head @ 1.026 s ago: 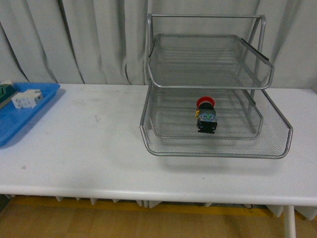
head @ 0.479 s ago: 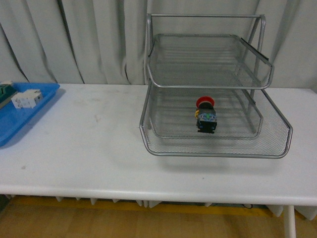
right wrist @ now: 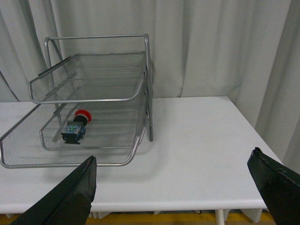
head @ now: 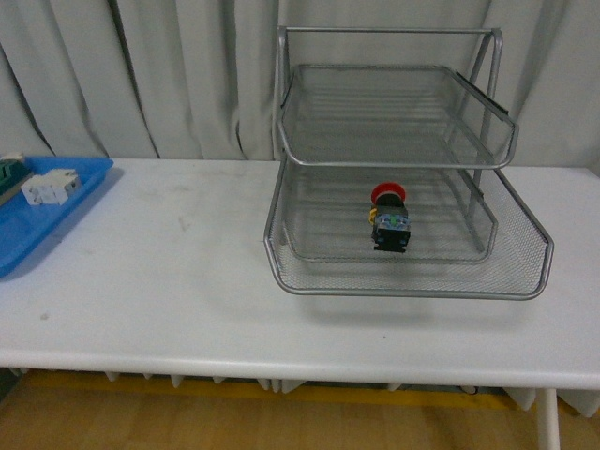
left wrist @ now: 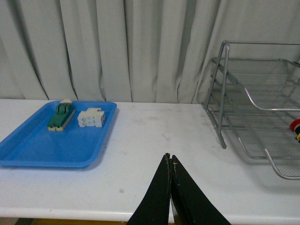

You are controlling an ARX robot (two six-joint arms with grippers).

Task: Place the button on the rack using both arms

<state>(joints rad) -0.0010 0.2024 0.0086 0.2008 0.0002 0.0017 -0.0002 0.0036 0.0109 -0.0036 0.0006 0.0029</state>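
Frontally, neither arm shows: only the table [head: 187, 281], the rack [head: 403, 292] toward its right and a blue tray [head: 37, 239] at its left edge holding a white block [head: 52, 187] and a green-and-cream block [head: 11, 171]. The button [head: 390, 217] lies on its side inside the rack, on a mesh tier under the top tray, red cap toward the curtain. Each wrist view adds what the front view lacks. The left one shows the left jaws high over the table's near edge, their black fingers [left wrist: 157, 197] pressed together, pointing at the curtain between the blue tray and the rack; of the button it catches only a red sliver at the picture's edge. The right one shows the right jaws spread wide, one finger [right wrist: 70, 197] at each lower corner, well short of the rack, with the whole button in plain sight.
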